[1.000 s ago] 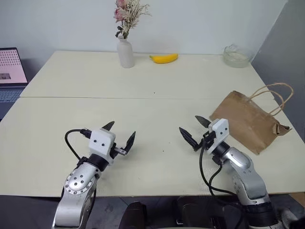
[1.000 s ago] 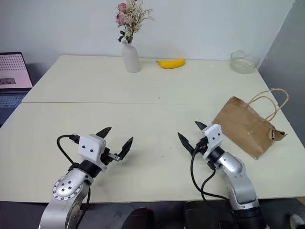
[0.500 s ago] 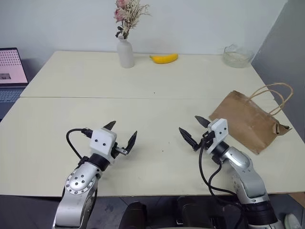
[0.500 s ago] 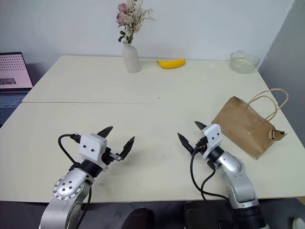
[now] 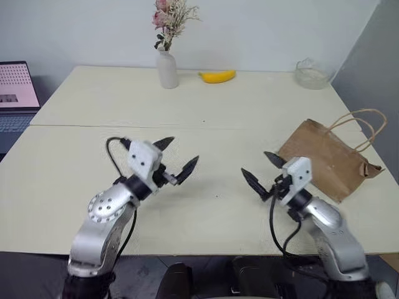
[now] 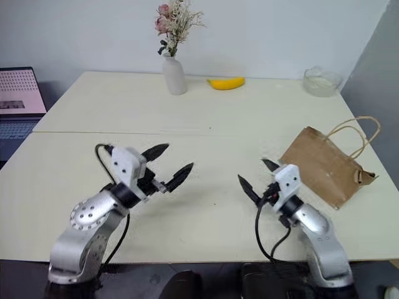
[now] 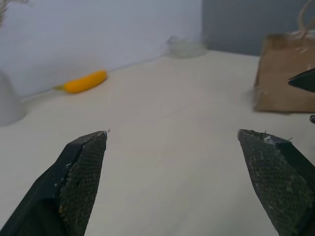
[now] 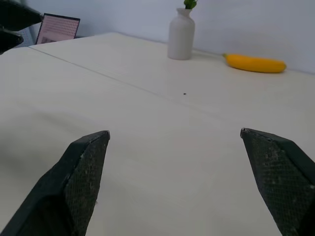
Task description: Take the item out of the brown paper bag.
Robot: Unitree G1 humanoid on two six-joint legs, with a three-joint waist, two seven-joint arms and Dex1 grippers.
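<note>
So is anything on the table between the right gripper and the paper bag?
Nothing visible. The right gripper hangs with jaws open just left of the brown paper bag, with only bare table between them. The banana, vase and glass bowl sit far back.

No words, numbers or signs can be read anywhere. The laptop screen (image 5: 17,86) at the far left edge has pink rows of tiny dots and a small pic, but it's too small to read. The brown paper bag (image 5: 324,157) has no print or logo on the side that shows. The white vase (image 5: 167,69) has no label.
</note>
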